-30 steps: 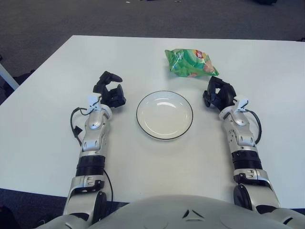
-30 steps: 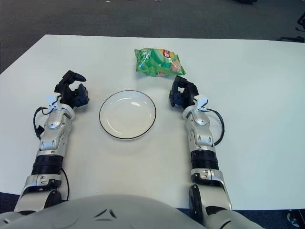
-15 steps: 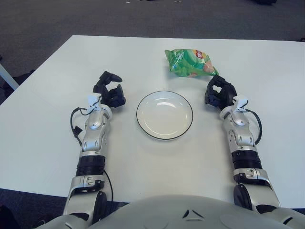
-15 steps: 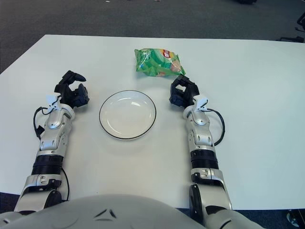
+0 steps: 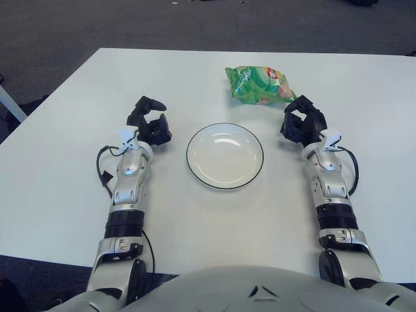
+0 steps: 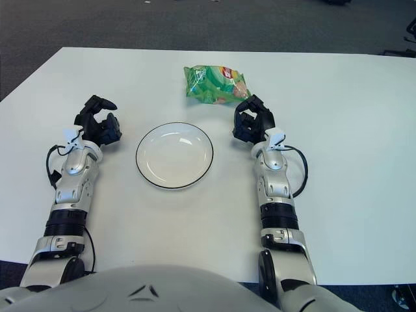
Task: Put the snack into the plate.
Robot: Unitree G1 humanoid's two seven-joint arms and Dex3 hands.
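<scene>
Lying toward the far side of the white table point(image 5: 78, 214), the snack point(image 5: 260, 85) is a green, crinkled foil bag, puffed up, with a red and white logo patch near its top edge and some tan, biscuit-coloured food printed along its right and lower parts; the lettering is too small to read. It sits flat on the tabletop, beyond the plate point(image 5: 225, 156) and a little to its right, well clear of the rim. The plate is round and white with a thin dark edge, shallow, with nothing in it, and it lies between the two forearms. The right hand point(image 5: 303, 123) is just beside the near right corner of the bag, its dark fingers loosely curled with a gap between them and holding nothing; whether a fingertip touches the foil I cannot tell, since the hand covers that corner in both views. The left hand point(image 5: 149, 123) shows to the left of the plate, near but apart from it, fingers bent in a loose, relaxed curl around nothing. The robot's grey torso fills the bottom edge and cuts off the upper arms. Dark carpet lies past the table.
</scene>
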